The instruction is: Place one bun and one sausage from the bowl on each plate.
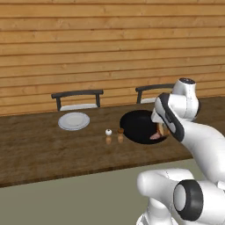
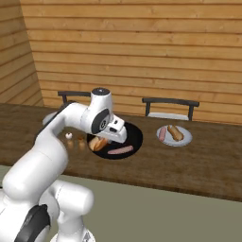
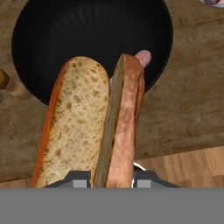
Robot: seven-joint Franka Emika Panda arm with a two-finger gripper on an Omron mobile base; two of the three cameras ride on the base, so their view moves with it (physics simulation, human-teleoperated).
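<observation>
Over the black bowl (image 2: 124, 138) the gripper (image 3: 112, 177) pinches an open bun (image 3: 92, 127), lifted clear (presumably headed left of the bowl, to the bare plate (image 1: 74, 121)). One sausage (image 2: 120, 150) lies in the bowl; right plate (image 2: 175, 136) looks served.

Black bowl (image 3: 87, 26), tan/orange-crust bun (image 3: 78, 127), pink sausage (image 2: 120, 150), pale plates (image 1: 74, 121).

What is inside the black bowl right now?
A pink sausage lies in the black bowl, and a split bun is held at its edge. The arm covers part of the bowl, so anything else there is hidden.
</observation>
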